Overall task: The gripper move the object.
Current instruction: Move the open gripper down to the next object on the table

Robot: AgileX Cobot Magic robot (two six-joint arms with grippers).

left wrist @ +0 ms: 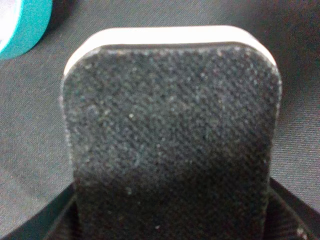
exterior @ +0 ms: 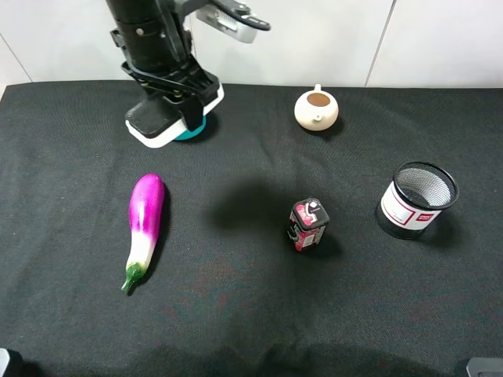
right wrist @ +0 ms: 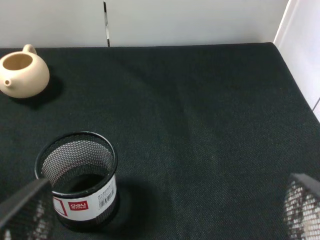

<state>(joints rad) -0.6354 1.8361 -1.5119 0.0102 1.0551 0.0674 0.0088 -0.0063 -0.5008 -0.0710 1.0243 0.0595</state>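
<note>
The board eraser (exterior: 154, 126), black felt on a white base, is over the back left of the black cloth, under my left gripper (exterior: 178, 96). In the left wrist view the eraser (left wrist: 170, 125) fills the frame, and the black jaws of the left gripper (left wrist: 170, 222) close on its near end. The eraser hangs well above the cloth. My right gripper (right wrist: 160, 220) is open and empty, with its fingertips (right wrist: 22, 205) far apart above the cloth at the right. It does not show clearly in the exterior view.
A teal object (exterior: 194, 130) lies below the eraser and also shows in the left wrist view (left wrist: 22, 25). An eggplant (exterior: 145, 224), a small red-black can (exterior: 308, 225), a mesh pen cup (exterior: 416, 200) and a cream teapot (exterior: 317, 108) stand on the cloth.
</note>
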